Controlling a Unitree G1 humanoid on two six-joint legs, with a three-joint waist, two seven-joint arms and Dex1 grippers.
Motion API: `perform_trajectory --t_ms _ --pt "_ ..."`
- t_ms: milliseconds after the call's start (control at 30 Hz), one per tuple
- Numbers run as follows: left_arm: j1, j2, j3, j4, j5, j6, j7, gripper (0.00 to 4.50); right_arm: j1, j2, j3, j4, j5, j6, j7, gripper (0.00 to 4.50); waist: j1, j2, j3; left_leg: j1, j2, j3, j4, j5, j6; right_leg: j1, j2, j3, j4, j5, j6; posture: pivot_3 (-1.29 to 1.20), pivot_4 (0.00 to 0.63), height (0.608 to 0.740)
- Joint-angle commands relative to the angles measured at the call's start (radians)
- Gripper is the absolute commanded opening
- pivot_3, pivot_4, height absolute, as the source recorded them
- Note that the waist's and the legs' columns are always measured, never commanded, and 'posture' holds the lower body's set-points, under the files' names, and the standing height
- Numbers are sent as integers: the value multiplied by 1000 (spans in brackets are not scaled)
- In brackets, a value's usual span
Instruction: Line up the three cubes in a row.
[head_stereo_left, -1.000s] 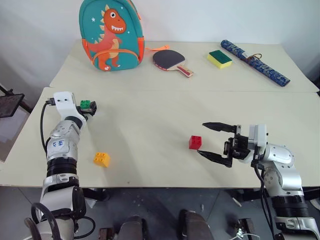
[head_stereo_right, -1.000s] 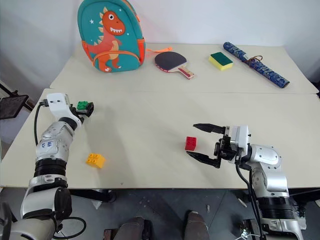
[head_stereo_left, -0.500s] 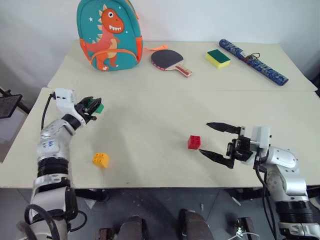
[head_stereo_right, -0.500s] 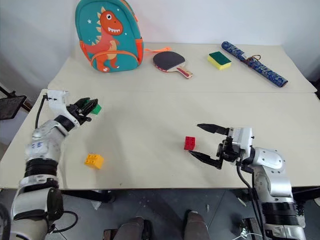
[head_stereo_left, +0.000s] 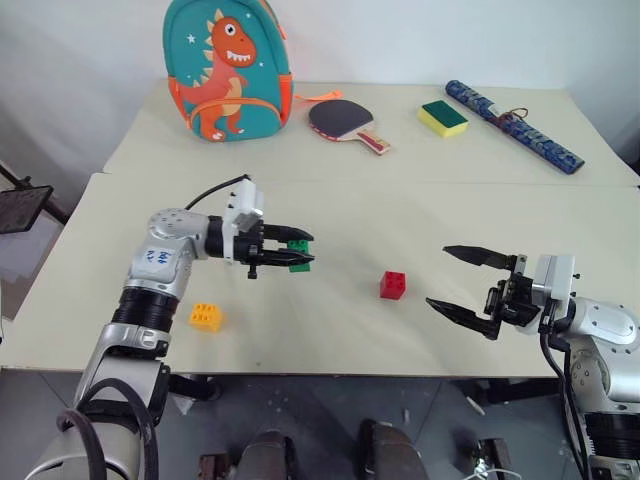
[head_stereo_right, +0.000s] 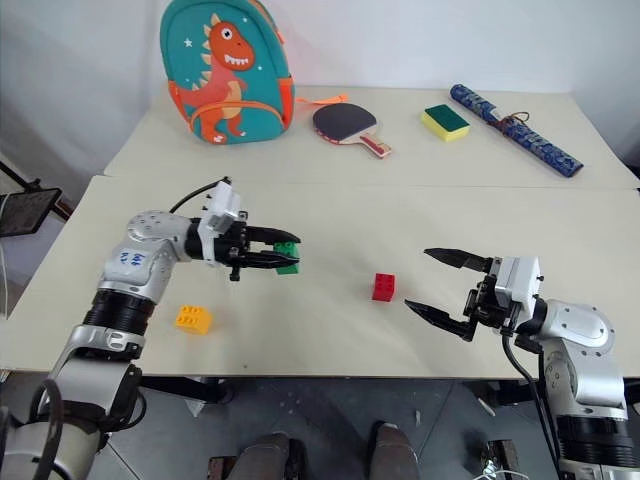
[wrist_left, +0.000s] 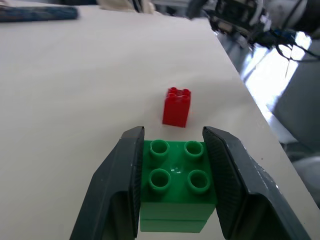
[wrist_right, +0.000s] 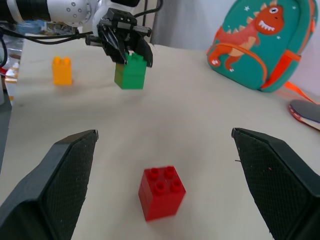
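Sideways, the left hand (head_stereo_left: 296, 252) grips the green cube (head_stereo_left: 298, 253), studs facing the red cube (head_stereo_left: 392, 285).

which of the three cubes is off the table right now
The green cube, pinched between the left gripper's fingers above the table; the red cube and yellow-orange cube rest on it.

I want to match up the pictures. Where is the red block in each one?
Left eye view: the red cube sits on the table, right of centre, between the two grippers.
Right eye view: right of centre again.
Left wrist view: near the middle, just beyond the green cube that the left gripper holds.
Right wrist view: low in the middle, between the open fingers.
Shared landmark: the green cube.
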Motion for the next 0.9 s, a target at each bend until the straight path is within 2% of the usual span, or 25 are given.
perform_trajectory --t_ms 33,200,433,600,733,900 --pt "-62 -70 -73 130 114 -122 31 1487 45 -23 -46 -68 30 15 -9 4500 5 0 0 0 0 0 0 0 0 1 0 0 -1 0 0 0 150 740" --pt "-94 -115 -75 199 151 -172 31 1487 102 -21 -62 -88 26 12 -19 4500 -1 -1 1 -1 0 1 0 -1 2 -1 0 0 -1 0 0 0 150 740" --pt "-82 -158 -72 203 187 -173 82 1487 152 -4 -60 -89 14 -13 -33 4500 4 -1 1 -1 0 1 2 -1 2 0 -1 0 -2 0 0 0 150 740" --pt "-64 -154 -71 144 162 -111 14 3079 163 8 -45 -95 11 -19 -42 4500 4 -1 1 -1 0 0 1 -1 2 0 -1 0 -1 0 0 0 150 740" --pt "-95 -121 37 96 75 -34 37 4344 148 10 -24 -86 10 -17 -36 4500 3 -1 1 -1 0 0 2 -1 2 0 -1 0 -1 0 0 0 150 740" --pt "-22 43 158 -53 -32 80 -30 4446 96 4 -11 -72 32 6 -25 4500 -13 -1 0 0 1 0 1 -1 2 0 0 0 1 0 0 0 150 740"
